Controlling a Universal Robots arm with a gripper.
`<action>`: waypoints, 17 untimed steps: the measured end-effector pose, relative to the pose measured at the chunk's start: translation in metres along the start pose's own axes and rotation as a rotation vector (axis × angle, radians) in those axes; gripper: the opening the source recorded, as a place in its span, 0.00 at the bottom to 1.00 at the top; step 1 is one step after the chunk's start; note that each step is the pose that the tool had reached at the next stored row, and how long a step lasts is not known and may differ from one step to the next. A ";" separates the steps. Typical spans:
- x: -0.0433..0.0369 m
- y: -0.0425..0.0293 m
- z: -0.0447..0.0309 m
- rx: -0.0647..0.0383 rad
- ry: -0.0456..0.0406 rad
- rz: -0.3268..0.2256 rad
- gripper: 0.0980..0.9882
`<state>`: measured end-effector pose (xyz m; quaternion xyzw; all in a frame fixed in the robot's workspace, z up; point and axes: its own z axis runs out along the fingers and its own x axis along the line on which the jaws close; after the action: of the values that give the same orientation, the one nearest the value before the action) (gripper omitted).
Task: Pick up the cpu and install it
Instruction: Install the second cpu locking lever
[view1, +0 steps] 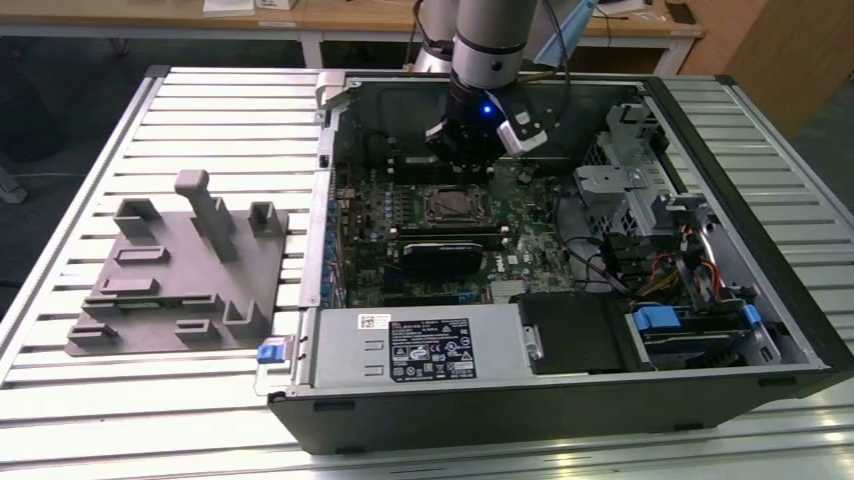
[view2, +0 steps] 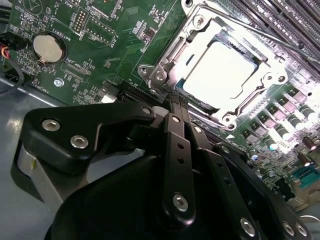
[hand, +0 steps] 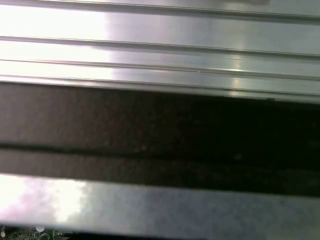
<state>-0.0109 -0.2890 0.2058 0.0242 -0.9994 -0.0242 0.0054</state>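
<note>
The job looks close to finished, as far as I can judge. The open computer case (view1: 561, 250) lies on its side on the slatted metal table (view1: 80, 170), and inside it the green motherboard (view2: 100, 45) carries the socket (view2: 220, 65) with its metal frame. In the second wrist view the cpu (view2: 220, 75) sits flat inside that frame, silvery top up, so the placing seems done; whether the frame is latched down I cannot tell.

The gripper (view1: 467, 150) hangs above the board, just behind the socket, apart from the chip. Its fingers are shut, and nothing shows in its grasp.

To the exterior view's left the grey fixture (view1: 180, 270) rests on the table. Beyond stand pale wooden desks (view1: 347, 20).
</note>
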 end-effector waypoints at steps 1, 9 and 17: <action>0.0000 -0.0002 0.0000 0.000 0.0000 0.000 0.01; 0.0002 -0.0034 -0.0001 0.000 0.0000 0.000 0.01; 0.0003 -0.0055 -0.0004 0.000 0.0001 0.000 0.01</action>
<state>-0.0110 -0.2946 0.2059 0.0242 -0.9994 -0.0242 0.0055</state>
